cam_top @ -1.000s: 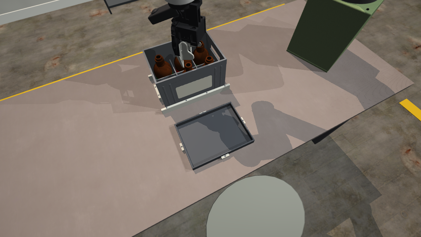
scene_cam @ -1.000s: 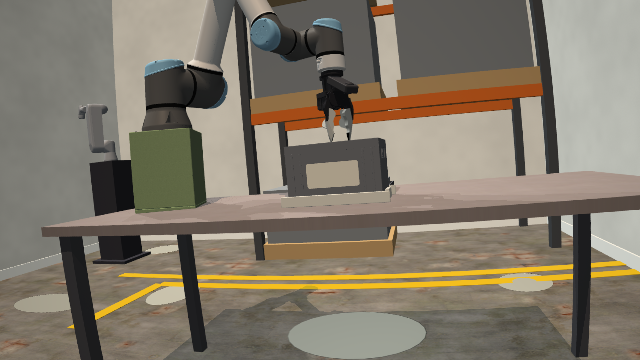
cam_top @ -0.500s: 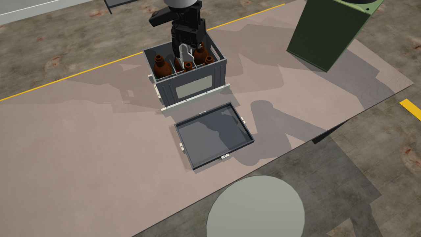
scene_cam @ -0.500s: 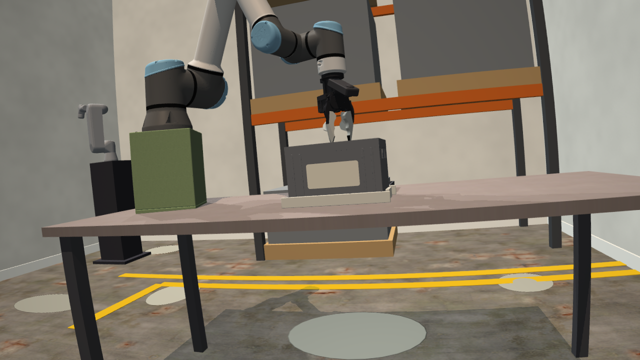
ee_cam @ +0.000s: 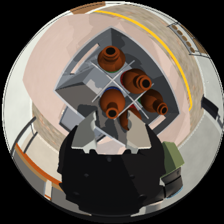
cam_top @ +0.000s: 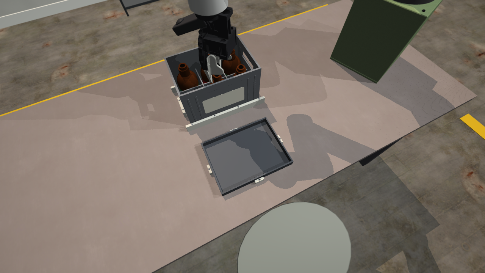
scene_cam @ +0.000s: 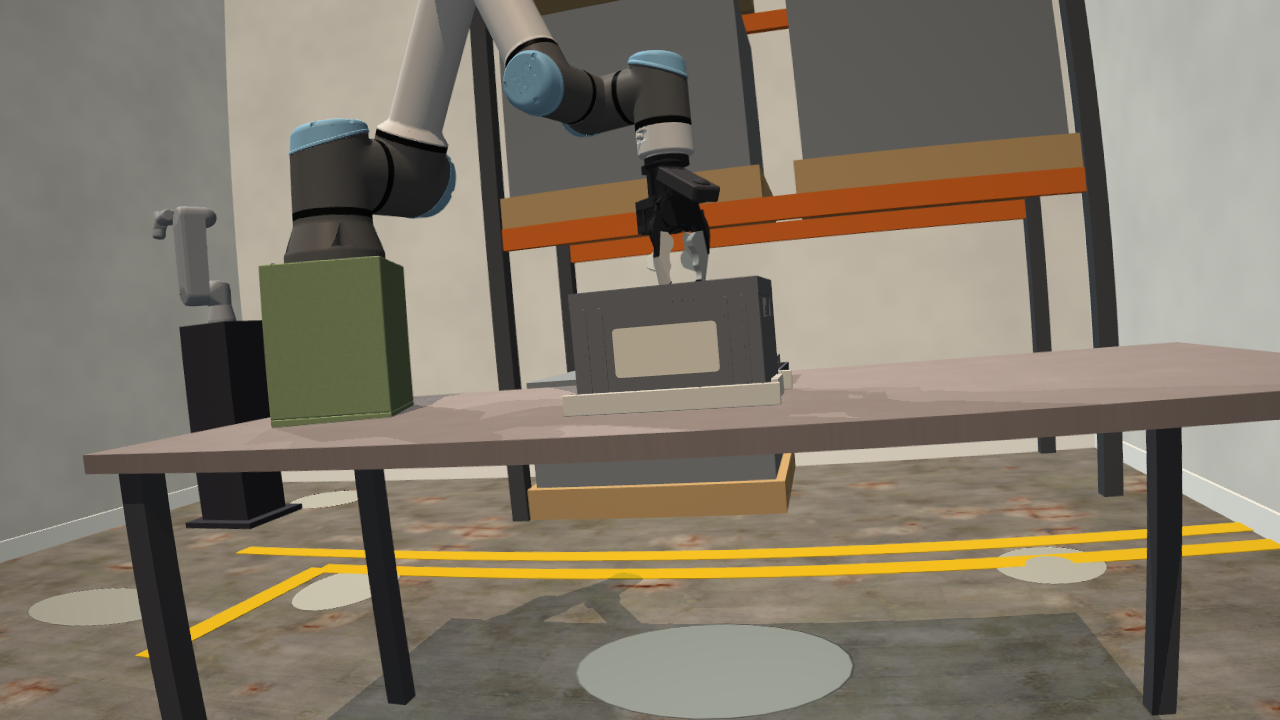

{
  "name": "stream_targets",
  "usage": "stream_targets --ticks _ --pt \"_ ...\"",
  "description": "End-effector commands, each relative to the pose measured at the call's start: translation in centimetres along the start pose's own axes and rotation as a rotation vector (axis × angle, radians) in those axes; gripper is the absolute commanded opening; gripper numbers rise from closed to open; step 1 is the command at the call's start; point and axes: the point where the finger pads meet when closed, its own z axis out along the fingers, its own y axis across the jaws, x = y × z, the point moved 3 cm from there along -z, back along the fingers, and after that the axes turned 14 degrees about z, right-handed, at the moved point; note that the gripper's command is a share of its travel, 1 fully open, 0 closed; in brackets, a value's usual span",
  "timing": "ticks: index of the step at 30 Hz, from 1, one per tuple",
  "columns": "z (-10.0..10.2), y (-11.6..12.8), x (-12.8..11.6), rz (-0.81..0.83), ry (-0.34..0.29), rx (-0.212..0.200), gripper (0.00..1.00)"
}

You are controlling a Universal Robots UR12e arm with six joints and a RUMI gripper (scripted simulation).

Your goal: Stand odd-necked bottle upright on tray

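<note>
The grey crate (cam_top: pixel 214 84) stands at the far side of the table and also shows in the side view (scene_cam: pixel 671 335). Five brown bottles stand in its cells; in the wrist view I see one at the far corner (ee_cam: pixel 111 57), two on the right (ee_cam: pixel 137 81) (ee_cam: pixel 154 102), one in the middle (ee_cam: pixel 112 105), and one partly hidden by the right finger (ee_cam: pixel 126 119). My gripper (ee_cam: pixel 111 111) (cam_top: pixel 213 71) (scene_cam: pixel 677 275) hangs over the crate with its fingertips at rim height. It is partly open and holds nothing; the middle bottle's mouth lies between the fingers. The dark tray (cam_top: pixel 245 156) is empty.
The green robot pedestal (cam_top: pixel 379 33) stands at the table's far right corner. A shelf rack (scene_cam: pixel 805 197) rises behind the crate. The tray lies close in front of the crate, near the table's front edge.
</note>
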Motion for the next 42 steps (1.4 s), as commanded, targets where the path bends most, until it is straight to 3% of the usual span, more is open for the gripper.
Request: stream_targets --ticks 1,16,42 --pt "0.8 0.2 0.0 0.001 -0.001 -0.001 0.38" --pt "1.8 0.2 -0.1 0.001 -0.001 -0.002 0.38" --pt "1.8 0.2 0.0 0.001 0.000 -0.001 0.38"
